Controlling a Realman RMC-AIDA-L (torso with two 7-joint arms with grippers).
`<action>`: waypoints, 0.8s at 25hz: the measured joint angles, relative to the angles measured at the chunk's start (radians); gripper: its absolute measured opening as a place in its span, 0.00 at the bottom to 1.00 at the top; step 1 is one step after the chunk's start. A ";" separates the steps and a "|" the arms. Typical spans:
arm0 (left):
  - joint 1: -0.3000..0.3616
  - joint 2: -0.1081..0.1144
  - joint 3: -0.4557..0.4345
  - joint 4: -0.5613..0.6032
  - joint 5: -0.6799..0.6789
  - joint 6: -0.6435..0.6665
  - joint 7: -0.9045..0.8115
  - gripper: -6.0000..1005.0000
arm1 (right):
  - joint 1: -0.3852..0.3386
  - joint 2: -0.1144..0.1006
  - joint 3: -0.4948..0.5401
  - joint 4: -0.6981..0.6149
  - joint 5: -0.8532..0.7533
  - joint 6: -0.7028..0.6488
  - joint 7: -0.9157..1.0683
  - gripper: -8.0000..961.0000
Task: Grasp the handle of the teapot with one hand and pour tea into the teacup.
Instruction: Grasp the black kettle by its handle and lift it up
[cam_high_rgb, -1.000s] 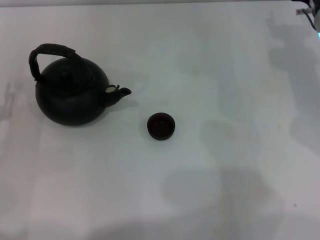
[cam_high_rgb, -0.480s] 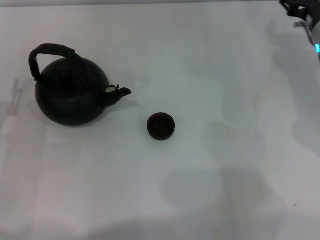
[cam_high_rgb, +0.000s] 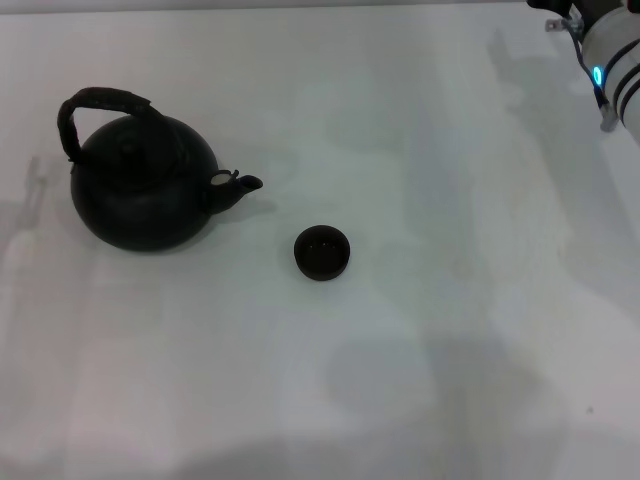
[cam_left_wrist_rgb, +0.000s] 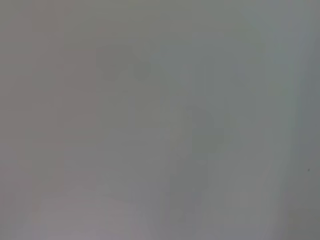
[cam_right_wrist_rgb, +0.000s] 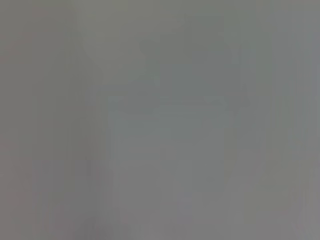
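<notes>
Black teapot (cam_high_rgb: 143, 192) on the white worktop (cam_high_rgb: 420, 150), left side, spout toward the small teacup (cam_high_rgb: 322, 251) close by. Right arm (cam_high_rgb: 610, 55) only peeking in at the far right corner; gripper hidden, open or closed unknown. Best to grab the handle (cam_high_rgb: 92, 108) at the top, hold tight, tip slowly.

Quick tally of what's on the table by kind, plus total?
Round matte black teapot with arched bail handle: 1
Small dark handleless teacup: 1
Total on the white table: 2
Right arm shows only at the far right corner; left arm not in view.
</notes>
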 joint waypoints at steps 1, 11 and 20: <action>0.000 0.000 0.000 0.001 0.000 0.000 0.000 0.64 | 0.001 0.000 0.001 -0.005 0.000 0.007 0.000 0.86; -0.002 0.003 0.000 0.004 0.002 0.001 0.002 0.64 | 0.009 -0.007 0.299 -0.072 0.037 -0.207 0.002 0.85; -0.006 0.003 0.000 0.007 0.000 0.001 0.002 0.64 | 0.038 -0.021 0.743 0.059 0.058 -0.795 -0.029 0.85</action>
